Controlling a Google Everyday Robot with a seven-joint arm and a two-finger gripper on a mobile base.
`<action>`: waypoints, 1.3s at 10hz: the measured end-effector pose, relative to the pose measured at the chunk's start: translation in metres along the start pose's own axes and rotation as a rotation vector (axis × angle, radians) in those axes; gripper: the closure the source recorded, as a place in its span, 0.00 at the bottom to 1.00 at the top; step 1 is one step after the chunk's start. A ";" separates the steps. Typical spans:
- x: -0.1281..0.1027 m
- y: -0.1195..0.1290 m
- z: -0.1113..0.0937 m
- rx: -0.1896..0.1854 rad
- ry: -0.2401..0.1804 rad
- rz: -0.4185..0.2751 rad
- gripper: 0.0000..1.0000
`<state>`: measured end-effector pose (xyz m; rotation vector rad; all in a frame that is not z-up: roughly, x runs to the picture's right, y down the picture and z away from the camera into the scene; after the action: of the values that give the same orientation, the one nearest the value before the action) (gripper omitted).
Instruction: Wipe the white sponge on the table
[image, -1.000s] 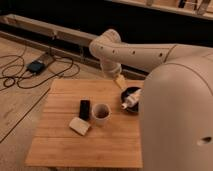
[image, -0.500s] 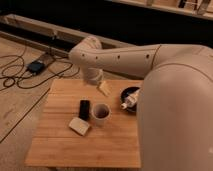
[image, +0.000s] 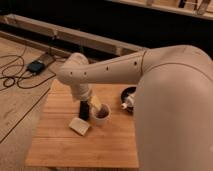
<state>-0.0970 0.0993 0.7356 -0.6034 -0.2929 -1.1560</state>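
Note:
The white sponge (image: 80, 126) lies flat on the wooden table (image: 60, 150), left of centre and tilted a little. My gripper (image: 91, 103) hangs from the bent white arm (image: 115, 70) well above the table. It is over the black phone-like object (image: 84, 112) and close to the cup (image: 101, 115). It is a short way behind and to the right of the sponge and does not touch it. The arm hides the back part of the table.
A cup with dark contents stands right of the sponge. A dark bowl (image: 129, 92) and a white bottle (image: 127, 103) sit at the table's right side. Cables and a black box (image: 36, 66) lie on the floor to the left.
The arm has swung left and down from the table's back right. The gripper is now well above the black object and the cup. The sponge has not moved.

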 end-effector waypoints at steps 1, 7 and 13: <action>-0.010 0.000 0.006 -0.009 -0.004 -0.006 0.20; -0.077 0.000 0.017 -0.059 -0.031 -0.017 0.20; -0.076 0.000 0.017 -0.060 -0.028 -0.016 0.20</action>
<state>-0.1249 0.1670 0.7106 -0.6715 -0.2887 -1.1761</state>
